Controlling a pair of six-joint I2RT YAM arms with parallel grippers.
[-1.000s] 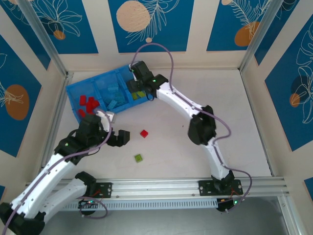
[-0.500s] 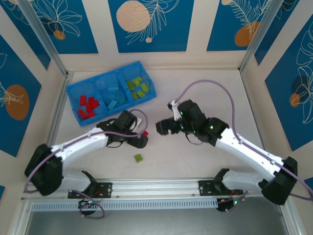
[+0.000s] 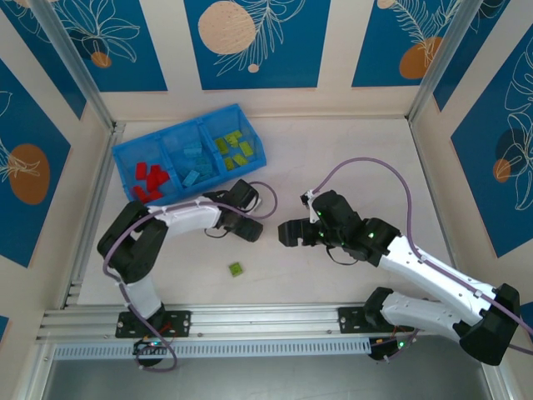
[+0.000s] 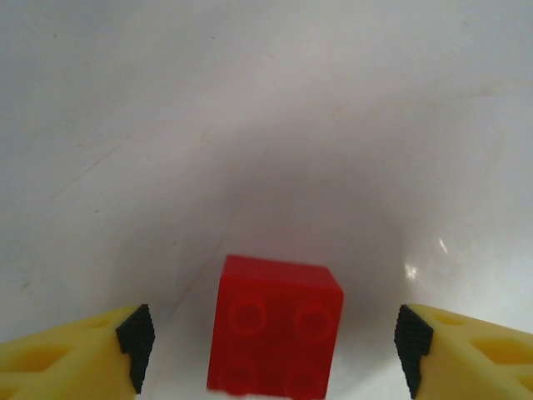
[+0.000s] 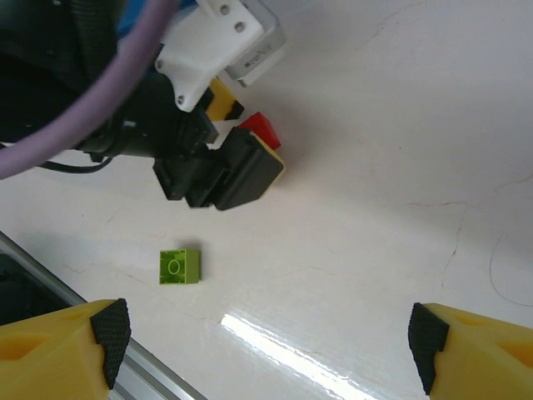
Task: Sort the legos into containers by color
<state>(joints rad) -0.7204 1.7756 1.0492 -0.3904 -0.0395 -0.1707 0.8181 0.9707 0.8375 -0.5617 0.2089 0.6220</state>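
Two legos lie loose on the tabletop [image 3: 350, 158]. The blue bin [image 3: 123, 171] sits at 10 o'clock in the top view. It holds red bricks [image 3: 148, 179] in its 9 o'clock compartment, light blue bricks [image 3: 193, 167] in the middle and yellow-green bricks [image 3: 231, 148] at the 3 o'clock end.

My left gripper [image 3: 248, 229] is low near centre. I read its fingers as apart, straddling the red lego [image 4: 279, 325] with a gap on each side; the brick lies flat on the tabletop. My right gripper [image 3: 287, 233] is at 3 o'clock of the left one, near but apart, spread wide and holding nothing. The yellow-green lego [image 3: 236, 268] lies alone at 6 o'clock of the left gripper.
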